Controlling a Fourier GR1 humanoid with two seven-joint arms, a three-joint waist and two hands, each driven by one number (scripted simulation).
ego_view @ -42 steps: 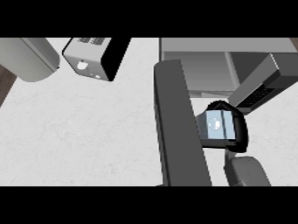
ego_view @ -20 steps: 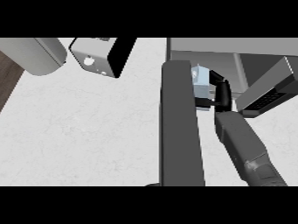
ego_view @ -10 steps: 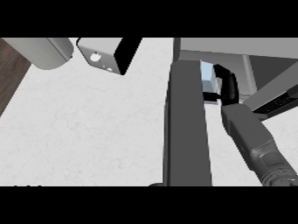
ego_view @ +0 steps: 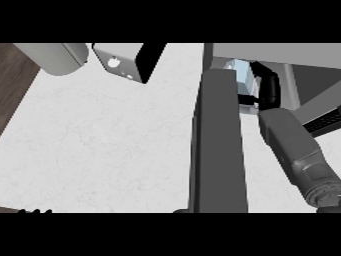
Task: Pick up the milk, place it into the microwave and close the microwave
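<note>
Right robot hand [ego_view: 267,90] inside the open microwave [ego_view: 306,60], fingers curled round the pale milk carton [ego_view: 239,71]. Microwave door [ego_view: 219,145] swung out over the white desk [ego_view: 99,145].

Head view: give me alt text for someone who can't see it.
The right hand reaches into the open microwave, curled round the pale blue milk. The microwave door stands open across the white counter; a toaster sits at the back, and the left hand's fingertips show at the lower left edge.
</note>
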